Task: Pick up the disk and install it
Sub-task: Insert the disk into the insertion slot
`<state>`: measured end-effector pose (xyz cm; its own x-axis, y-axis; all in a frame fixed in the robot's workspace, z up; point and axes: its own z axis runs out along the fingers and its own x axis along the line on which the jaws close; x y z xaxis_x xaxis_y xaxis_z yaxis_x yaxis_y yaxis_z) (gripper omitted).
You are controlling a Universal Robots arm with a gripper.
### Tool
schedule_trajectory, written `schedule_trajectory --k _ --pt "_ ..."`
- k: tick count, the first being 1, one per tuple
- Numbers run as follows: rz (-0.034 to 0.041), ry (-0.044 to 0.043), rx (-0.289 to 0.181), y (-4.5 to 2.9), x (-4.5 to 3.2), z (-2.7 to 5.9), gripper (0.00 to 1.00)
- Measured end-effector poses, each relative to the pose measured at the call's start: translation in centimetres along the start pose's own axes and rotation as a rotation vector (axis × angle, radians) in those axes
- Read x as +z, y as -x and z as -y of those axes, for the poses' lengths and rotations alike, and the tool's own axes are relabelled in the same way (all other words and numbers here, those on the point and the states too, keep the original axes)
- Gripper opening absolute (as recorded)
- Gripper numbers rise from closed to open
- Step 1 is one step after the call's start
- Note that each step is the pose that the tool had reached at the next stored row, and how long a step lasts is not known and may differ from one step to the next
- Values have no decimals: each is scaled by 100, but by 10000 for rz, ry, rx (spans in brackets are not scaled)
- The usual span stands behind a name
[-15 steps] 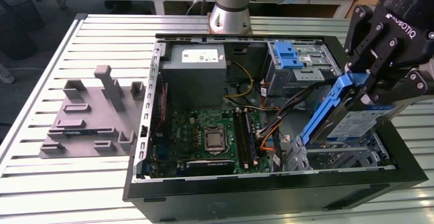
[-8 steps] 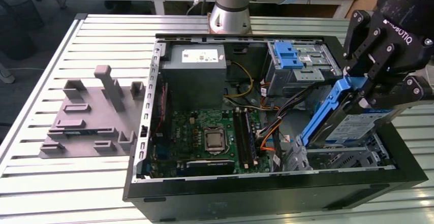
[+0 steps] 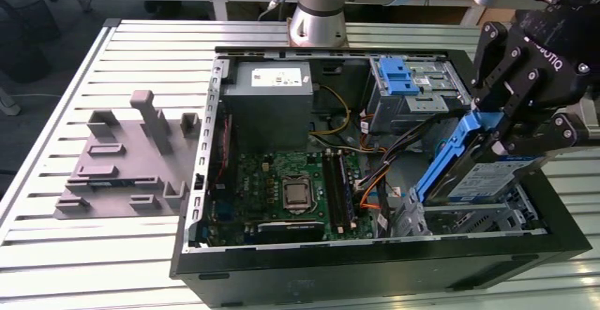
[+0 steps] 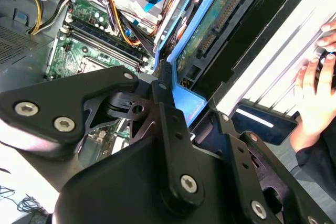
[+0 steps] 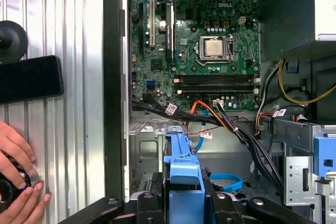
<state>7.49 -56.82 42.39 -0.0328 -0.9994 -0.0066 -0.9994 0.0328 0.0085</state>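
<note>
Now, in the exterior view my claw (image 3: pixel 535 136) is closed on the top edge of the disk (image 3: pixel 478 178), holding it tilted just above a corner bay of the case (image 3: pixel 375 268). The first wrist view adds a person's hand (image 5: pixel 16 179) and a phone (image 5: pixel 29 78) outside the case wall.

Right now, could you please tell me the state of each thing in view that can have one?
claw: shut on the disk.
disk: gripped, tilted, lower end at the drive bay, not lying flat.
computer case: open, side panel off.
processor: uncovered, no cooler.
hand: on the table.
</note>
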Motion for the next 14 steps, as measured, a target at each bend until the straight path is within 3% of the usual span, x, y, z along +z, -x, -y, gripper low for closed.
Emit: schedule_trajectory --k 14 --pt "11 3 0 -10 122 1 36"
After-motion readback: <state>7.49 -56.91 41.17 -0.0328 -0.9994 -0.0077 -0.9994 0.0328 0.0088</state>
